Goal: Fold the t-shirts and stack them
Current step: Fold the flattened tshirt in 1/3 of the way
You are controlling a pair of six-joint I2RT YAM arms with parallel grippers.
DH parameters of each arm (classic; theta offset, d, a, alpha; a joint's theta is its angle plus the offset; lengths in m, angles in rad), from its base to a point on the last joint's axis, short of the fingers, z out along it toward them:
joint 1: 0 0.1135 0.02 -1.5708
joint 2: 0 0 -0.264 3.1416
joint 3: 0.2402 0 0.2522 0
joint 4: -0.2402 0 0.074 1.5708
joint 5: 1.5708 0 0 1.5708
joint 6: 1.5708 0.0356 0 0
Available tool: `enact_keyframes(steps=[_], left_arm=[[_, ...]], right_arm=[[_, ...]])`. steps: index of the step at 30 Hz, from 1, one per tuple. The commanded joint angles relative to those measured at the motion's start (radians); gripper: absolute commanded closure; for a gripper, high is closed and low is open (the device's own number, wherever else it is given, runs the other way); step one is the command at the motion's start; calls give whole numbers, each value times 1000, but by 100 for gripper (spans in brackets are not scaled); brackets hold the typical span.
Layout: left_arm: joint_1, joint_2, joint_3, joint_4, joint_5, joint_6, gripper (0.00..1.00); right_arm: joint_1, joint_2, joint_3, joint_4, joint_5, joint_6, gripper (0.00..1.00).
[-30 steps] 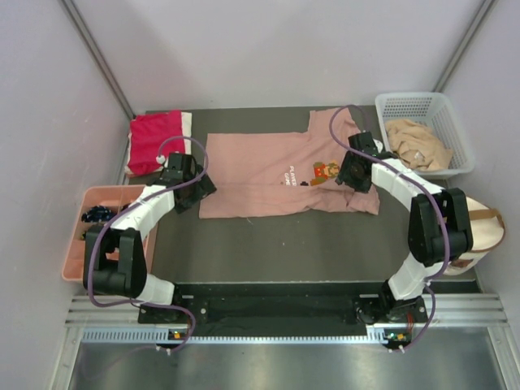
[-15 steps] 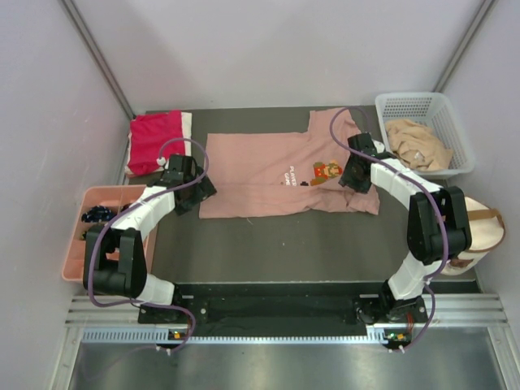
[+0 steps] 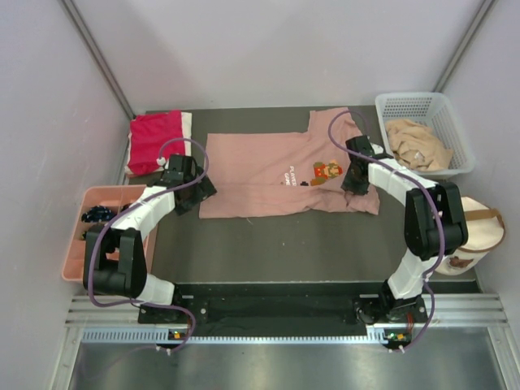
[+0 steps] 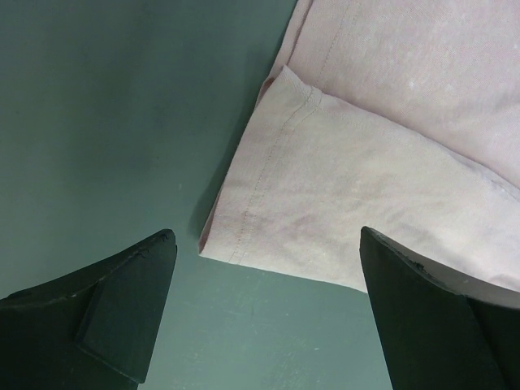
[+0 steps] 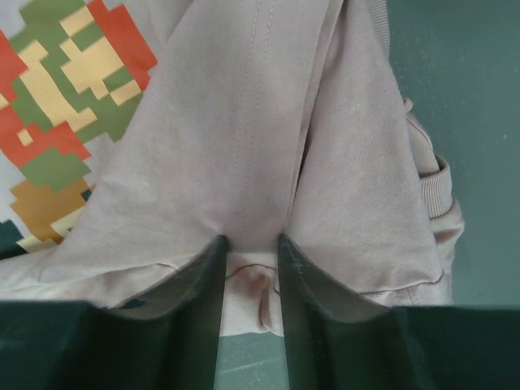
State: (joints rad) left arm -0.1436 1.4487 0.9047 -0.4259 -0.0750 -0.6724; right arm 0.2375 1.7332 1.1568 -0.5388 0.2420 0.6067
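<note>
Pink t-shirt (image 5: 244, 146) ridge between the right jaws

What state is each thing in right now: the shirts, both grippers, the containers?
pink t-shirt, partly folded, print up, one end pinched into a ridge.
red t-shirt, folded, at the far left corner.
tan shirt, crumpled, unfolded.
white basket, holding the tan shirt.
pink tray, holding small dark items.
left gripper, open over the pink t-shirt's hem corner.
right gripper, shut on a fold of the pink t-shirt.
</note>
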Motion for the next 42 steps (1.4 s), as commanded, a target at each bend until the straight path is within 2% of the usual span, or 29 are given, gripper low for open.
enact_keyframes(steps=[1,4,23,40,41,42], left_arm=[[-2,-8,-6,19,-6,-6,1],[-1,-8,-6,18,-9,-6,1],[-1,-22,-24,10,-17,-4,1],[-1,-25,-33,-5,-32,5,1],[-1,-25,-35,-4,-32,4,1],[-1,-25,-36,-2,-32,4,1]], right_arm=[[3,12,-6,22,28,10,80],[3,17,-6,28,33,11,100],[3,40,173,7,-10,-51,100],[3,253,466,-29,-113,-125,100],[3,238,460,-30,-96,-125,91],[3,229,443,-30,-90,-124,71]])
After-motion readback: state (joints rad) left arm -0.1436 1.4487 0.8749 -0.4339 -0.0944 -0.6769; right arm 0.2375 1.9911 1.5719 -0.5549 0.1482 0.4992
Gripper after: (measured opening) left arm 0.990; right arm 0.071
